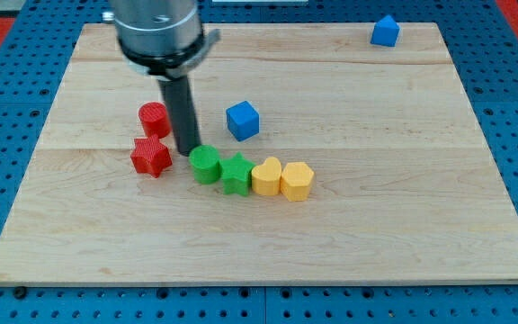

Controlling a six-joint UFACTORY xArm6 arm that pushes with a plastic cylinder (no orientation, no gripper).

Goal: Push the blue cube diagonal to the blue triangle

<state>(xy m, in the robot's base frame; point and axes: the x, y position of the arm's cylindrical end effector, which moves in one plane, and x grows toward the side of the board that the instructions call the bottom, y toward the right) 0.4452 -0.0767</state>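
Note:
The blue cube [242,120] sits near the middle of the wooden board [376,216]. The blue triangle [385,31] lies far off at the view's top right, near the board's top edge. My tip [187,150] touches the board to the left of and a little below the blue cube, just above the green cylinder [205,166] and right of the red blocks. The rod rises from it to the arm's round housing at the view's top.
A red cylinder [153,118] and a red star [151,157] lie left of my tip. A row runs rightward from the green cylinder: a green star [236,174], a yellow heart-like block [266,176] and a yellow hexagonal block [297,181].

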